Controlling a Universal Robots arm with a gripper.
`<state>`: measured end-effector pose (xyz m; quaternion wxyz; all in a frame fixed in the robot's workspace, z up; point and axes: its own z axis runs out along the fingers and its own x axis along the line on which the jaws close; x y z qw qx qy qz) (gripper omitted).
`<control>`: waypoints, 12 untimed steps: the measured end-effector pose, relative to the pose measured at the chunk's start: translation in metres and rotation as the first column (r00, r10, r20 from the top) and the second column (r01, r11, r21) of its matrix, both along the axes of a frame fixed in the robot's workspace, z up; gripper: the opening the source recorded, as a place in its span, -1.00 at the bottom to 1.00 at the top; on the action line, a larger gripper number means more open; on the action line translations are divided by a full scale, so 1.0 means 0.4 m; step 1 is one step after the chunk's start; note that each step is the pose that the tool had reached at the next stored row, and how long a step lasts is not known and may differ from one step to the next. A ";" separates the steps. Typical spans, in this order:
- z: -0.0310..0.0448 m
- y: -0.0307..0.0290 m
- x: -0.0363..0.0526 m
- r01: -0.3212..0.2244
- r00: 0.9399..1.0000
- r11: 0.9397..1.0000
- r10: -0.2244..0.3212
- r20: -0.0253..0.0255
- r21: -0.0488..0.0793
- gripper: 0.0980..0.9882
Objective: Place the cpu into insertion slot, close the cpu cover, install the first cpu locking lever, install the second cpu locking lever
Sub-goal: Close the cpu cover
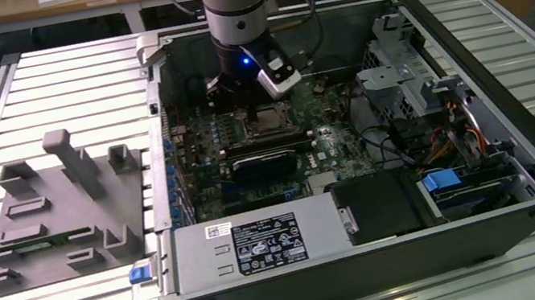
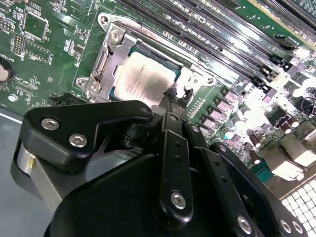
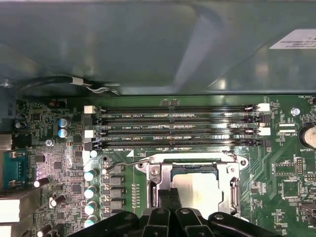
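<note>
Inside the open computer case [image 1: 513, 182], my arm [image 1: 235, 9] stands upright over the green circuit board [image 2: 49, 59], wrist pointing straight down. The cpu [image 2: 145, 76] lies seated in the insertion slot [image 1: 268, 121], the cpu cover [image 3: 229, 182] seemingly folded down around it. My gripper [image 2: 173, 96] hangs at the slot's edge nearest the row of capacitors, fingertips pressed together, apparently gripping nothing.
</note>
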<state>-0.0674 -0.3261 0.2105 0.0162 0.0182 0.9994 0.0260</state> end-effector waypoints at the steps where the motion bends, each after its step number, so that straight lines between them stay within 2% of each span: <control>1: 0.000 0.000 0.000 0.000 1.000 1.000 0.000 0.000 0.000 -0.98; 5: 0.000 0.000 0.013 0.000 1.000 1.000 0.000 0.000 0.000 -0.98; 12: 0.000 0.000 0.058 0.000 1.000 1.000 0.000 0.000 0.000 -0.98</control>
